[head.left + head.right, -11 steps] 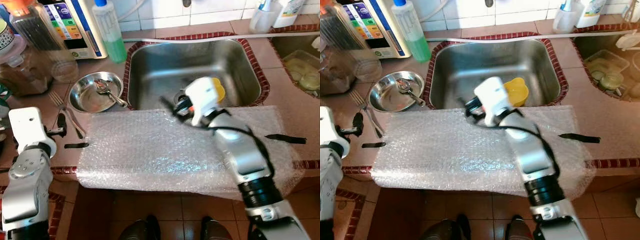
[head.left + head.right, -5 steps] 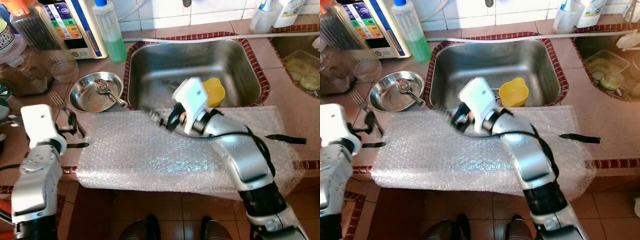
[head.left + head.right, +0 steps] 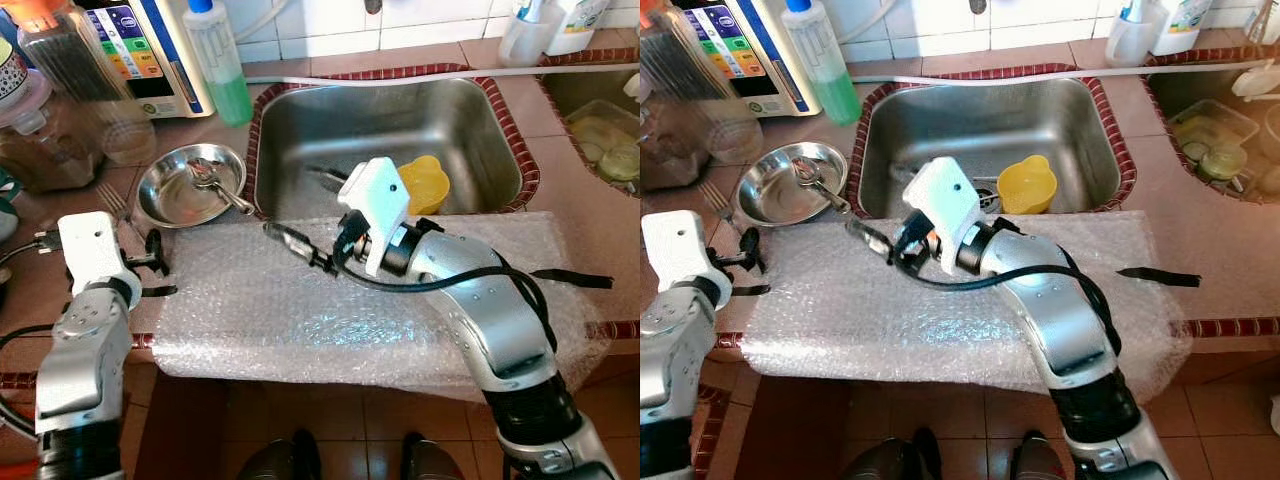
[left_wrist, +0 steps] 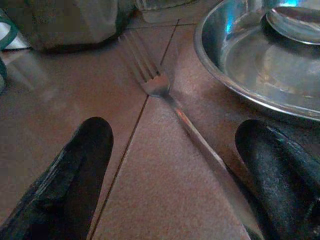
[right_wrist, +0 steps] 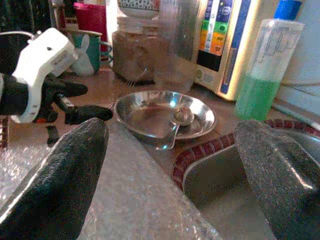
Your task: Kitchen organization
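Note:
A steel bowl [image 3: 185, 190] with a spoon [image 3: 215, 182] in it sits on the tiled counter left of the sink [image 3: 330, 130]. A fork [image 4: 160, 87] lies on the counter beside the bowl. My left gripper [image 3: 152, 255] is open low over the fork, one finger on each side of its handle. My right gripper [image 3: 290, 200] is open and empty above the far edge of a bubble wrap sheet [image 3: 300, 310], and it points toward the bowl [image 5: 165, 117]. A yellow cup [image 3: 428, 183] stands in the sink.
A green soap bottle [image 3: 222, 70], a water purifier [image 3: 150, 45] and jars [image 3: 60, 110] line the back left of the counter. Black tape [image 3: 572, 278] holds the sheet's right end. A tub of dishes [image 3: 610, 140] sits at the far right.
My right gripper swung left from over the sink to the sheet's far edge, toward the bowl. My left gripper moved in over the fork.

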